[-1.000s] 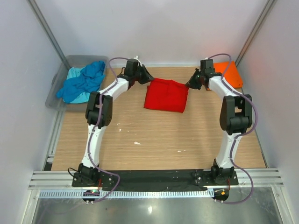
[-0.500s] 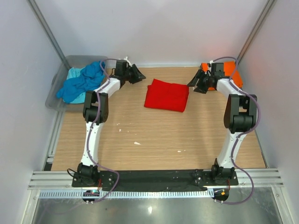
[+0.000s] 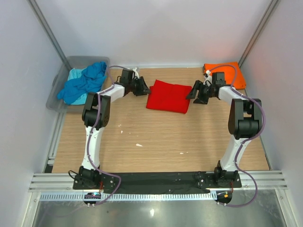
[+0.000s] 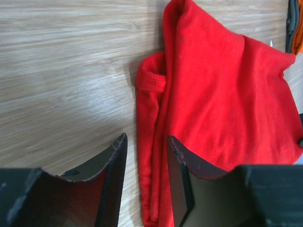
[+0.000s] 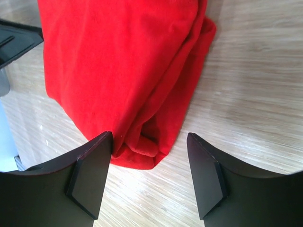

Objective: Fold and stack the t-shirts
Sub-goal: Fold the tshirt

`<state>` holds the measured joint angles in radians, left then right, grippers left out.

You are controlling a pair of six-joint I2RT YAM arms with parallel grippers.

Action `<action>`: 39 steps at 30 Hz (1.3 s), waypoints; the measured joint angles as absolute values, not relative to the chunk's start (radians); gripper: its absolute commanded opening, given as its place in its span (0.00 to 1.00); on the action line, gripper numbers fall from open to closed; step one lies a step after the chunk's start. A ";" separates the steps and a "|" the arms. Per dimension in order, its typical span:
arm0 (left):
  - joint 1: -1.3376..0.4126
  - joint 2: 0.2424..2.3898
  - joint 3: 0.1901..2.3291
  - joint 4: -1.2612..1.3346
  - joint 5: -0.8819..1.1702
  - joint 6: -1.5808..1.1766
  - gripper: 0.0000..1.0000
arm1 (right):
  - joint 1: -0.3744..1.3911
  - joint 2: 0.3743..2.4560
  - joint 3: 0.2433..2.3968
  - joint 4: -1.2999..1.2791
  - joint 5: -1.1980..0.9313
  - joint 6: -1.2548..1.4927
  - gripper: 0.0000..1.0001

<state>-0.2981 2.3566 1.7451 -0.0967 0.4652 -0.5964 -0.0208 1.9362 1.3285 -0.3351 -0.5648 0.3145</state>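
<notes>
A bright red t-shirt (image 3: 169,96) lies folded flat in the middle of the far half of the table. My left gripper (image 3: 142,88) stands open at its left edge. In the left wrist view the shirt's (image 4: 222,94) rolled edge runs between the left gripper's (image 4: 147,142) spread fingers. My right gripper (image 3: 192,92) is open at the shirt's right edge. Its wrist view shows a corner of the shirt (image 5: 123,61) just ahead of the wide-apart fingers of this gripper (image 5: 149,142). An orange t-shirt (image 3: 230,74) lies folded at the back right. Blue (image 3: 84,84) and turquoise (image 3: 74,74) t-shirts lie crumpled in a tub.
The grey plastic tub (image 3: 56,97) stands at the table's back left edge. Pale walls close in both sides and the back. Bare wooden tabletop (image 3: 161,137) stretches between the red shirt and the arm bases.
Both grippers have opened and let go of the red shirt's far corners. They swung outward, then came back low beside the shirt's left and right edges. The shirt lies still.
</notes>
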 measured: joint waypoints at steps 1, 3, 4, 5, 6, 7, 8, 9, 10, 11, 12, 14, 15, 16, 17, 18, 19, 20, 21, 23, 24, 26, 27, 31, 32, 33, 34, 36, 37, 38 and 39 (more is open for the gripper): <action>-0.299 2.354 1.740 -0.096 0.468 -0.593 0.41 | -0.021 1.936 1.321 -0.334 -0.574 0.311 0.71; -0.299 2.352 1.736 -0.095 0.474 -0.590 0.41 | -0.021 1.936 1.312 -0.323 -0.591 0.307 0.73; -0.299 2.352 1.736 -0.095 0.476 -0.589 0.41 | -0.021 1.937 1.309 -0.317 -0.601 0.304 0.74; -0.299 2.352 1.736 -0.095 0.479 -0.588 0.41 | -0.021 1.937 1.307 -0.309 -0.610 0.300 0.75; -0.299 2.352 1.736 -0.095 0.482 -0.587 0.41 | -0.021 1.937 1.304 -0.300 -0.617 0.298 0.75; -0.300 2.352 1.736 -0.095 0.484 -0.586 0.41 | -0.021 1.937 1.300 -0.289 -0.624 0.297 0.75; -0.301 2.352 1.735 -0.095 0.485 -0.585 0.40 | -0.021 1.937 1.295 -0.279 -0.629 0.295 0.75; -0.302 2.352 1.735 -0.095 0.488 -0.583 0.39 | -0.021 1.937 1.288 -0.272 -0.635 0.294 0.75; -0.302 2.352 1.735 -0.095 0.491 -0.581 0.39 | -0.021 1.937 1.283 -0.264 -0.639 0.293 0.75; -0.304 2.352 1.733 -0.096 0.493 -0.577 0.36 | -0.021 1.937 1.277 -0.257 -0.645 0.292 0.75; -0.305 2.352 1.732 -0.096 0.497 -0.573 0.34 | -0.021 1.937 1.272 -0.251 -0.651 0.292 0.75; -0.310 2.352 1.729 -0.098 0.502 -0.567 0.31 | -0.021 1.937 1.264 -0.238 -0.661 0.291 0.75; -0.312 2.352 1.729 -0.101 0.504 -0.566 0.30 | -0.021 1.937 1.263 -0.235 -0.666 0.291 0.75; -0.314 2.352 1.728 -0.103 0.508 -0.565 0.29 | -0.021 1.937 1.263 -0.231 -0.669 0.290 0.75; -0.316 2.353 1.728 -0.104 0.514 -0.564 0.26 | -0.021 1.937 1.262 -0.226 -0.673 0.290 0.75; -0.319 2.354 1.728 -0.105 0.519 -0.564 0.24 | -0.021 1.937 1.262 -0.220 -0.676 0.290 0.75; -0.320 2.354 1.726 -0.106 0.524 -0.564 0.19 | -0.021 1.937 1.258 -0.207 -0.679 0.290 0.75; -0.321 2.355 1.725 -0.107 0.530 -0.564 0.10 | -0.021 1.937 1.254 -0.197 -0.683 0.291 0.75; -0.321 2.355 1.723 -0.107 0.536 -0.569 0.06 | -0.021 1.937 1.248 -0.186 -0.688 0.292 0.74; -0.322 2.355 1.719 -0.108 0.548 -0.566 0.00 | -0.021 1.938 1.235 -0.171 -0.697 0.294 0.72; -0.322 2.355 1.716 -0.108 0.553 -0.568 0.00 | -0.021 1.939 1.226 -0.162 -0.704 0.297 0.72; -0.322 2.355 1.711 -0.107 0.560 -0.570 0.00 | -0.021 1.940 1.206 -0.144 -0.715 0.302 0.67; -0.322 2.355 1.708 -0.106 0.562 -0.572 0.00 | -0.021 1.941 1.198 -0.138 -0.720 0.306 0.64; -0.322 2.350 1.681 -0.080 0.572 -0.595 0.00 | -0.021 1.942 1.161 -0.112 -0.743 0.321 0.29; -0.322 2.345 1.668 -0.070 0.575 -0.601 0.00 | -0.021 1.942 1.155 -0.105 -0.746 0.324 0.23; -0.322 2.336 1.647 -0.055 0.576 -0.608 0.00 | -0.021 1.942 1.148 -0.102 -0.748 0.333 0.14; -0.322 2.322 1.621 -0.047 0.578 -0.621 0.00 | -0.021 1.942 1.144 -0.102 -0.748 0.336 0.10; -0.323 2.296 1.571 -0.026 0.577 -0.636 0.00 | -0.021 1.942 1.138 -0.104 -0.745 0.346 0.03; -0.323 2.282 1.548 -0.020 0.578 -0.648 0.00 | -0.021 1.942 1.136 -0.105 -0.743 0.348 0.01; -0.323 2.267 1.520 -0.010 0.577 -0.658 0.00 | -0.021 1.942 1.133 -0.108 -0.738 0.353 0.01; -0.323 2.256 1.498 0.000 0.577 -0.670 0.00 | -0.021 1.942 1.131 -0.110 -0.734 0.357 0.01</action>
<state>-0.3225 2.2559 1.4979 0.0002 0.5766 -0.6701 -0.0208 1.9419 1.1305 -0.1104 -0.7341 0.3573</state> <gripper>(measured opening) 0.008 0.048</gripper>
